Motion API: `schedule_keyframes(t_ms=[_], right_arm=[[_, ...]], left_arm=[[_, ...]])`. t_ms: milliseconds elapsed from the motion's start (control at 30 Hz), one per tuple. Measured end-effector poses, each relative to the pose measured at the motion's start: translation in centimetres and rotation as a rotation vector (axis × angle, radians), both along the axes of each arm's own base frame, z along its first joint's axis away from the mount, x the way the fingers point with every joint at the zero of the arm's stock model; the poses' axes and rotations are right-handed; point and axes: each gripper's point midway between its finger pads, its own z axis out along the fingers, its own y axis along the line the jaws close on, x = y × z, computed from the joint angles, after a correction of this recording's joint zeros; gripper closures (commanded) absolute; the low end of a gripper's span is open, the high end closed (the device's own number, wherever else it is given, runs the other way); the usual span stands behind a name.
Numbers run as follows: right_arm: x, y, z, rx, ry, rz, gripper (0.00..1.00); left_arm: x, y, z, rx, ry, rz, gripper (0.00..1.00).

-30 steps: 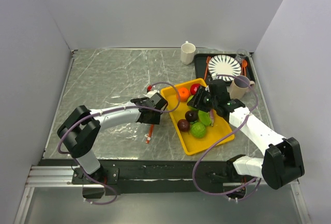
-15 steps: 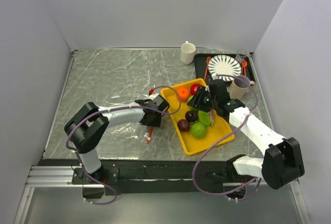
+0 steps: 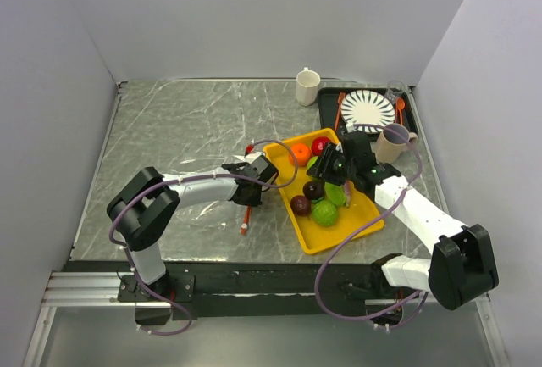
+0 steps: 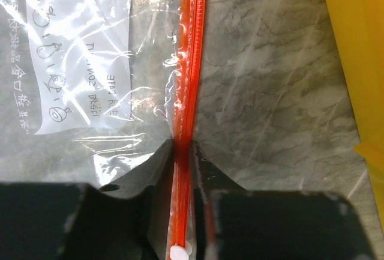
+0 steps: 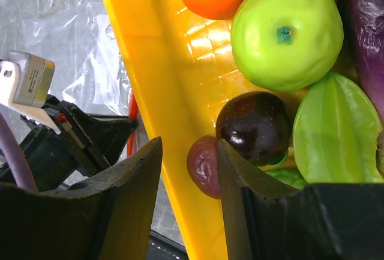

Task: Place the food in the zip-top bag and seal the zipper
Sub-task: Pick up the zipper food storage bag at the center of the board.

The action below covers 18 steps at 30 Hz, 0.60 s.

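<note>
Orange-red plastic, the zipper (image 4: 191,62) runs straight along the mouth of the clear bag (image 4: 78,44). The bag lies flat and crinkled on the grey marbled table (image 4: 270,92), just left of the yellow tray (image 4: 354,26). The left gripper (image 4: 183,147) has its jaws pressed together on the zipper, pinching the strip between them. Only a narrow lane of bare table separates the strip from the tray's near wall. On the other side the bag's printed panel spreads away from the tray, and from above there is wide room left of and behind the bag, out to the side and back walls.

All the fruits (image 3: 314,189) visible sit in the tray. An orange one (image 3: 301,154) and a red one (image 3: 320,145) are at its far corner, and two dark purple ones and a green one (image 3: 325,212) are nearer the middle. The right gripper (image 5: 189,146) hangs over the inside of the tray with its jaws spread and nothing between them. A dark purple fruit (image 5: 255,128) lies just past its fingertips. The tray wall and both arms crowd the gap between bag and fruit.

Further right stands a beige cup (image 3: 389,142). Behind it is a black tray (image 3: 325,117) holding a striped plate (image 3: 367,113) and an orange spoon (image 3: 400,111). A white mug (image 3: 307,87) stands at the far edge.
</note>
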Motion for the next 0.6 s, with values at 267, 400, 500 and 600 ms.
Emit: schedule_keyframes(t_ms=[267, 400, 500, 600], right_arm=[[-0.1, 0.1, -0.5, -0.002, 0.018, 0.007, 0.51], [-0.3, 0.3, -0.6, 0.004, 0.023, 0.02, 0.51], [-0.4, 0.6, -0.8, 0.013, 0.035, 0.035, 0.51], [-0.6, 1.1, -0.6, 0.033, 0.035, 0.055, 0.51]], left_arm=[[0.0, 0.0, 0.0, -0.002, -0.001, 0.0, 0.99], [0.0, -0.1, 0.1, -0.007, -0.002, 0.0, 0.99], [0.0, -0.1, 0.2, -0.008, -0.003, 0.0, 0.99], [-0.2, 0.1, 0.8, -0.011, -0.003, 0.001, 0.99]])
